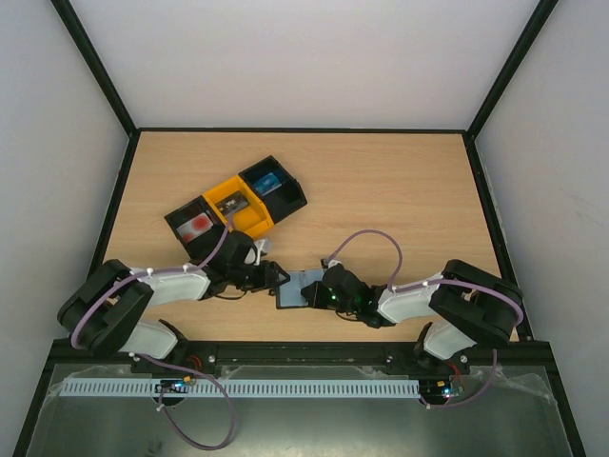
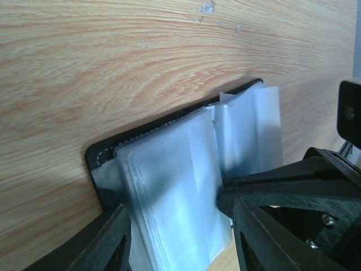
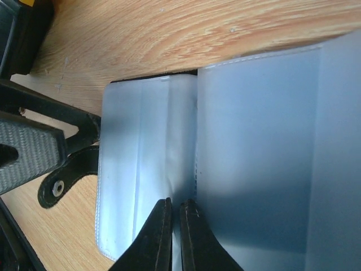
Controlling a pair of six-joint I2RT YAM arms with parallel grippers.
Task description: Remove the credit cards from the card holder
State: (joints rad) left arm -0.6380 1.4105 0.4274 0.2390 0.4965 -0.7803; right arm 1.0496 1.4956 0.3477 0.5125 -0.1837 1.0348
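Room: white walls [image 1: 285,57], black frame posts, wooden table [image 1: 400,190].
Top view, card holder [image 1: 297,288]: small grey-blue patch lying on the table near the front edge, between both grippers.
Top view, left gripper [image 1: 274,277]: at the card holder's left end, touching it.
Top view, right gripper [image 1: 317,295]: at the card holder's right end.
Top view, bins [image 1: 238,203]: black-yellow-black row behind the left arm, apart from the card holder. Red item in the near black one, blue item in the far one, too small to name.
Left wrist, card holder: open, black stitched edge, stack of milky plastic sleeves [image 2: 169,186] bulging up; contents cannot tell.
Left wrist, own jaws: wide apart with the sleeves between them; squeezing or not, cannot tell.
Left wrist, visitor: right gripper's finger comes in from the right, tip against the sleeves.
Right wrist, card holder: fills the view, pale blue-grey sleeves, fold line down the middle.
Right wrist, own jaws: nearly together, thin slit, pinching a sleeve edge at the fold.
Right wrist, surface: light wood grain, few specks.
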